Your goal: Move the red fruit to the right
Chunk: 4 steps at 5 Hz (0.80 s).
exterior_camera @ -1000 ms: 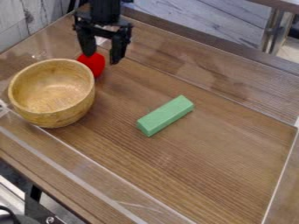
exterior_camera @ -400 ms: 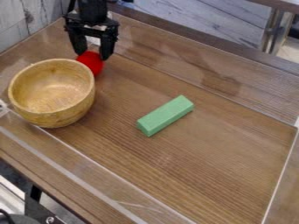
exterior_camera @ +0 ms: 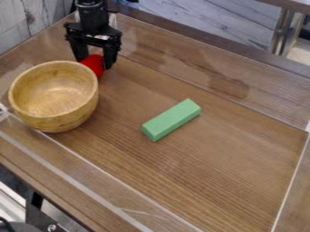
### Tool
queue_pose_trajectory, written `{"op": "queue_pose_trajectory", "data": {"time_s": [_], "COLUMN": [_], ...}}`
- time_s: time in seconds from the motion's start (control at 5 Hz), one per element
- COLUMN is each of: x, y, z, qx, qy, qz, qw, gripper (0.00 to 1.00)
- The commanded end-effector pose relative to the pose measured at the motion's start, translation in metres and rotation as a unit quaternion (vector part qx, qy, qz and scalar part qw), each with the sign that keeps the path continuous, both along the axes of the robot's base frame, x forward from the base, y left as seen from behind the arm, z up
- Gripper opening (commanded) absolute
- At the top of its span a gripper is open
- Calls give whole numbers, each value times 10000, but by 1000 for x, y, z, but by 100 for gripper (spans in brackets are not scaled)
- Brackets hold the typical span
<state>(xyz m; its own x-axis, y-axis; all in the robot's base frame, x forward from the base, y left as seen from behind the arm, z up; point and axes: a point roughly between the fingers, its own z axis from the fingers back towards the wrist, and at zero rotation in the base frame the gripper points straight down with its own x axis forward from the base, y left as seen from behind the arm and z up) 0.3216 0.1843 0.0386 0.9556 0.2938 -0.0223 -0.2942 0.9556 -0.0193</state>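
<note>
Red, the small oval toy strawberry (exterior_camera: 92, 65) lay directly beneath the black end effector (exterior_camera: 92, 56), whose fingers stood apart astride it.

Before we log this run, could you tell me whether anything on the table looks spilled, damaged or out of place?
Nothing stands out. The wooden bowl sits upright and empty, the green block lies flat on the table, and the red fruit rests intact beside the bowl under the open hand.

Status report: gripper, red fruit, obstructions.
Gripper open, pointing down over the red fruit, nothing gripped. Fruit on the table beside the bowl. Green block lies off to the right.
</note>
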Motion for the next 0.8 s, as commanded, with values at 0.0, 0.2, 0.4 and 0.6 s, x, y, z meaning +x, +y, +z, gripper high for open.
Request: {"op": "queue_pose_trajectory", "data": {"time_s": [0.0, 0.2, 0.4, 0.6], "x": [1, -1, -3, 0], "y": [-2, -3, -3, 0], "z": [4, 2, 3, 11], "qx": [49, -4, -73, -171], "qy": [-172, -148, -122, -90], "qz": [-29, -89, -122, -45], "qw": [9998, 9999, 9998, 9998], "gripper": [100, 100, 100, 100]}}
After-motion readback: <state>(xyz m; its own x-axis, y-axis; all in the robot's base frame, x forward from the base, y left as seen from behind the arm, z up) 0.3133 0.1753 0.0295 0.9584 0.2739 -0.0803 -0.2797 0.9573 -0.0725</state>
